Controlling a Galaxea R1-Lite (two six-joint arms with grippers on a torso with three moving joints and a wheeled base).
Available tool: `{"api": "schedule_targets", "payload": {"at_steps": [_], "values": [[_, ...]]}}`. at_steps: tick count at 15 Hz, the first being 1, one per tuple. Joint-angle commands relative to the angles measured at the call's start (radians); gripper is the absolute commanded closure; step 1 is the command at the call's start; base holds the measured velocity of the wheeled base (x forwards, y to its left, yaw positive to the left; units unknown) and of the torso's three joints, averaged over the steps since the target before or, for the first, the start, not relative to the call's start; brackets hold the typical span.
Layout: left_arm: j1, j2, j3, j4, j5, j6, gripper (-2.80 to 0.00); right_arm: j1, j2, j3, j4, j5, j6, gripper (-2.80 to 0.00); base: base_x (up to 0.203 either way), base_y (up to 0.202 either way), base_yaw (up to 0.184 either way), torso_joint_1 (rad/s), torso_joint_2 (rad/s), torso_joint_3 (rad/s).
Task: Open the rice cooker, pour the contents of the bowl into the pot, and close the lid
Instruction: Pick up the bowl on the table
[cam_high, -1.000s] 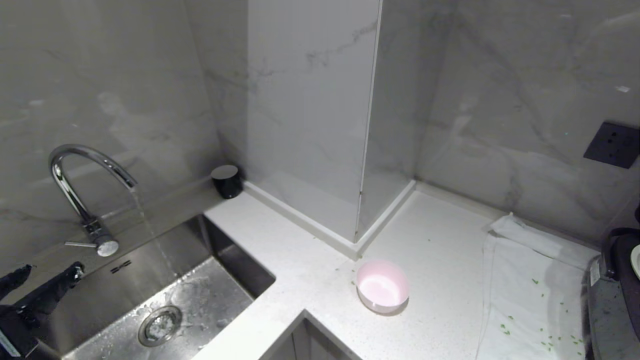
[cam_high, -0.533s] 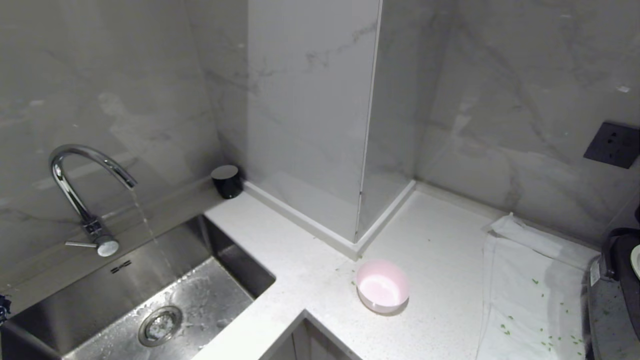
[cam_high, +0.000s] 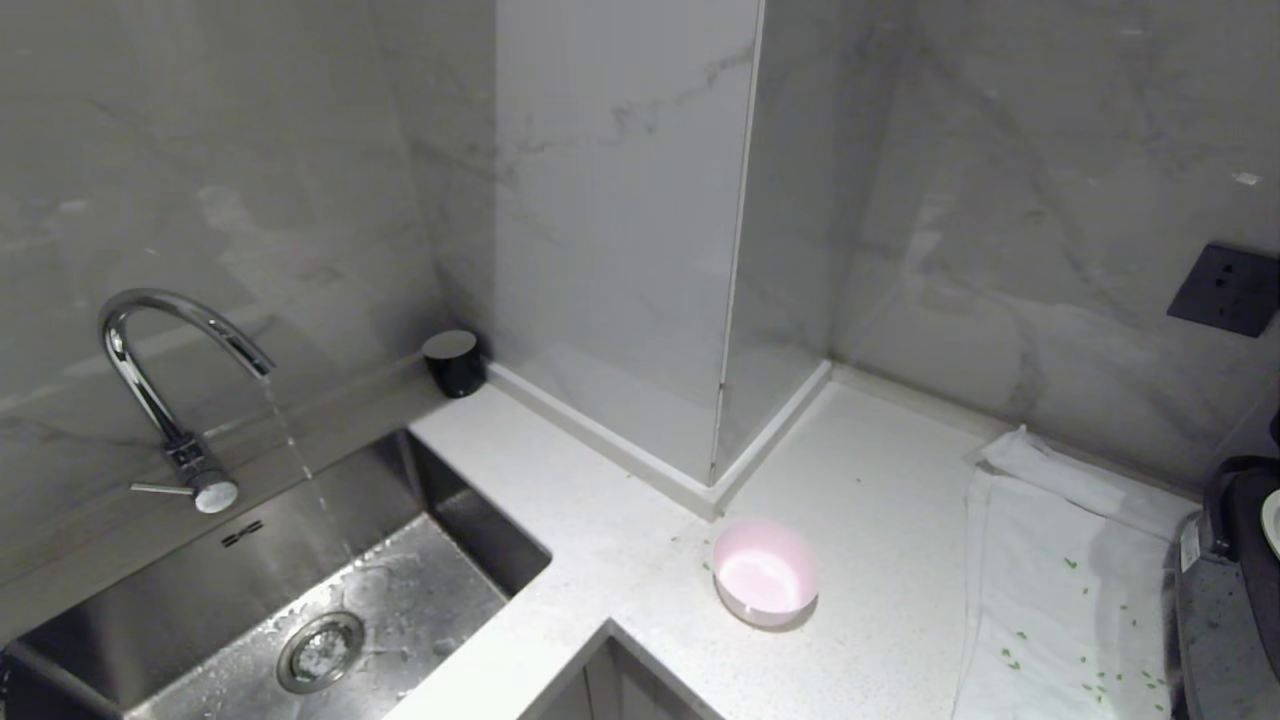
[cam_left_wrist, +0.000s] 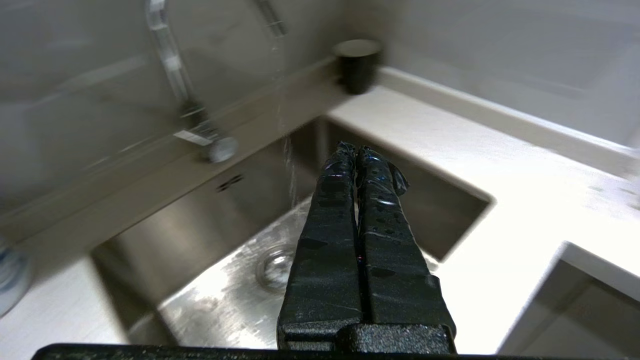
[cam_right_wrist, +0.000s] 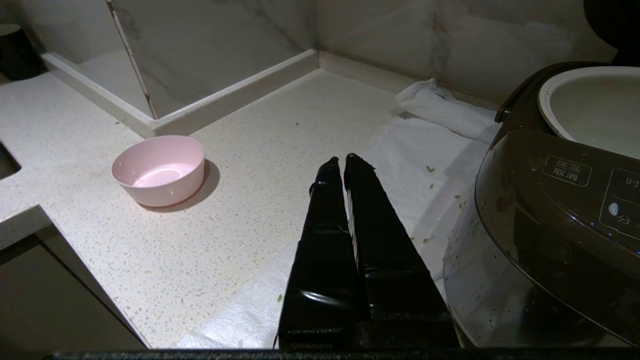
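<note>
The left hand is clenched on nothing, its two wet black fingers pressed together above the steel sink. Just beyond its fingertips a thin stream of water falls from the curved tap toward the drain, and a small black cup stands on the worktop farther ahead against the wall.

The right hand is also clenched and empty, held over a white cloth spread on the worktop. The bowl, pink and empty, sits upright well off to that hand's left. Close on its right stands the rice cooker, the lid up out of sight, so the pot lies uncovered. A few green bits are scattered on the cloth near the fingers.
</note>
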Motion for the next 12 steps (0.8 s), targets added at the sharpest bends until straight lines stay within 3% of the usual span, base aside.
{"api": "schedule_targets", "payload": {"at_steps": [1, 4, 8, 11, 12], "values": [[0.001, -0.002, 0.026, -0.002, -0.141, 0.003, 0.0, 0.0, 0.0, 0.002, 0.0, 0.0, 0.0, 0.0, 0.0, 0.0, 0.0, 0.0, 0.0, 0.0], [-0.071, -0.004, 0.011, 0.004, -0.158, 0.011, 0.0, 0.0, -0.001, 0.002, -0.001, 0.0, 0.0, 0.0, 0.0, 0.0, 0.0, 0.0, 0.0, 0.0], [-0.076, -0.007, 0.067, -0.002, -0.151, 0.006, 0.0, 0.001, 0.0, 0.002, 0.0, 0.0, 0.0, 0.0, 0.0, 0.0, 0.0, 0.0, 0.0, 0.0], [-0.183, -0.044, 0.046, 0.023, -0.15, -0.043, 0.0, 0.001, 0.0, 0.002, 0.0, 0.0, 0.0, 0.0, 0.0, 0.0, 0.0, 0.0, 0.0, 0.0], [-0.183, -0.074, 0.05, 0.04, -0.148, -0.063, 0.0, 0.0, 0.0, 0.002, 0.0, 0.0, 0.0, 0.0, 0.0, 0.0, 0.0, 0.0, 0.0, 0.0]]}}
